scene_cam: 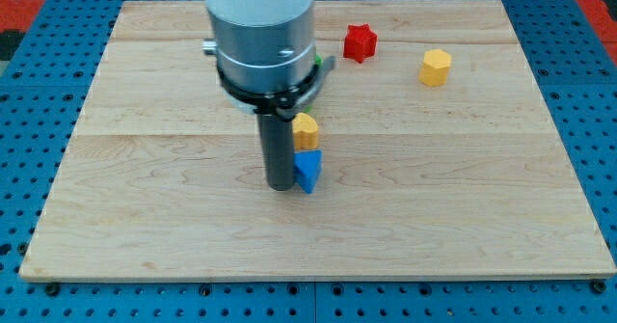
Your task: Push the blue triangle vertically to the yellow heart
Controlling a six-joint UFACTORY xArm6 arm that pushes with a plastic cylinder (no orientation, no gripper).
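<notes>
The blue triangle (308,170) lies near the middle of the wooden board (145,217). A yellow block (306,129), its heart shape partly hidden by the arm, sits directly above the triangle and touches or nearly touches it. My tip (281,185) stands on the board right at the triangle's left side, touching it or nearly so. The rod and the arm's grey body (262,43) rise above it and hide the board behind.
A red star-shaped block (361,42) lies near the view's top, right of the arm. A yellow hexagon block (435,67) lies further right. A green bit (317,63) shows at the arm's right edge. Blue pegboard (39,92) surrounds the board.
</notes>
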